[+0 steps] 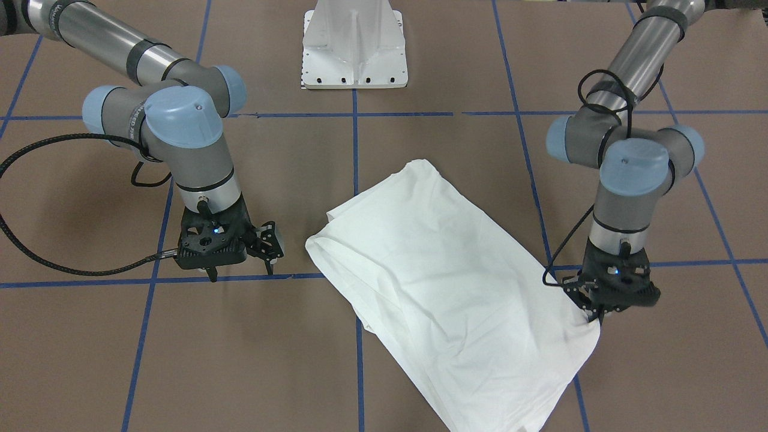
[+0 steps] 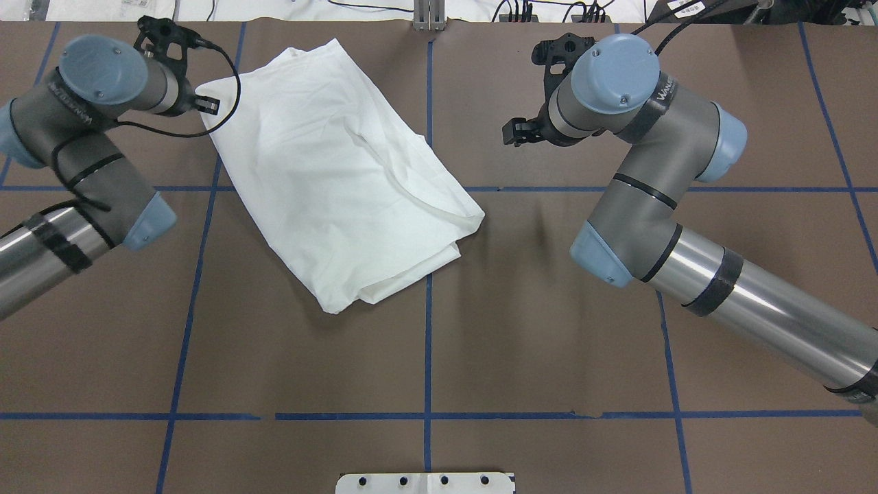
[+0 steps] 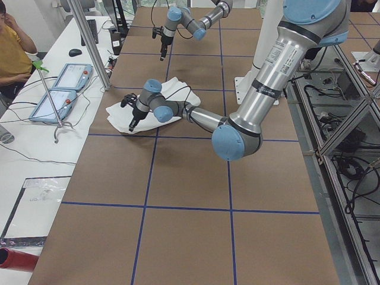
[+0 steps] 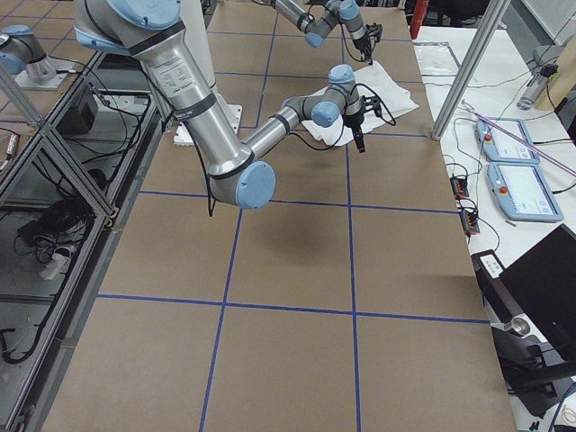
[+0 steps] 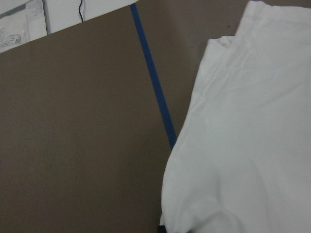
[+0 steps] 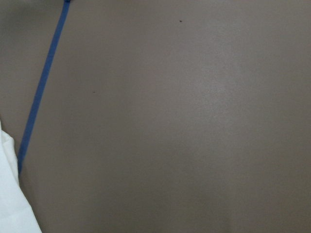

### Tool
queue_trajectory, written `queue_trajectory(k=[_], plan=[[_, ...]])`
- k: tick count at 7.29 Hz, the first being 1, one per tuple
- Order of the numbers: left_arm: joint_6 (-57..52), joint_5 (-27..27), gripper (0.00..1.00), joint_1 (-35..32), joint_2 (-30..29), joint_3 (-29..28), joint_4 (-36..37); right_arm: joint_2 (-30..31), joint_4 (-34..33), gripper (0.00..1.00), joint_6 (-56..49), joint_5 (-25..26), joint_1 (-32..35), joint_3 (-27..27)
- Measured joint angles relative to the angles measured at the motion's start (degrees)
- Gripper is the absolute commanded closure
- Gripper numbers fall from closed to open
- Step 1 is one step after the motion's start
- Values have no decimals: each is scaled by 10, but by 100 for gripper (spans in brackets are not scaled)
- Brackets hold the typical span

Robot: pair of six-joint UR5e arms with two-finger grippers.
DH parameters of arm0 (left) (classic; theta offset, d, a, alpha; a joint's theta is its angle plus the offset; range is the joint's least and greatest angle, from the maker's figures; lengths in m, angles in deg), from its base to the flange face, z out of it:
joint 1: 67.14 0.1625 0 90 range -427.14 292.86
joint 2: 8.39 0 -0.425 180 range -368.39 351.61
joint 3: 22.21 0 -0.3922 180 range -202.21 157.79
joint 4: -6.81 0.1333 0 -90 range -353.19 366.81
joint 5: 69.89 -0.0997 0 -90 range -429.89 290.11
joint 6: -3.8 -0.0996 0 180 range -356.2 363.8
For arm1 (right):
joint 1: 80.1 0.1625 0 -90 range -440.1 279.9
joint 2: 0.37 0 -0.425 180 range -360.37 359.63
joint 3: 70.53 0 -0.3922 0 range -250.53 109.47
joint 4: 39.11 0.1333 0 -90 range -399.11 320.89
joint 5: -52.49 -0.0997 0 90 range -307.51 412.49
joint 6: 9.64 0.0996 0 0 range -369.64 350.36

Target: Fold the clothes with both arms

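- Front view: my left gripper [image 1: 593, 313] pinches the T-shirt [image 1: 444, 282] only at its 4 o'clock corner, so I judge a pull could slip or bunch it.
- My right gripper [image 1: 240, 271] gapes wide and empty at 9 o'clock.

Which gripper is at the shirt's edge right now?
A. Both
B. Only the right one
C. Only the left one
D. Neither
C: the left gripper is at a corner of the shirt, while the right gripper stands apart from it over bare table.
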Motion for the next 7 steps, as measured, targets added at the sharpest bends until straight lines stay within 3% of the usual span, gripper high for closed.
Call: queue_trajectory(k=[1,2,3,5,7], plan=[[-2,-6,1,-9,-59,-93,-47,0,-1,0,20,2,-10,12],[-2,-8,0,-12,-95,-149,-80,-1,-3,0,45,11,-25,21],[-1,1,0,-15,-109,-161,-94,-7,-5,0,78,25,-44,27],[2,49,0,-19,-83,-102,-99,-37,-20,0,153,63,-88,21],[4,98,0,-19,-16,8,-90,-77,-66,1,245,93,-128,9]])
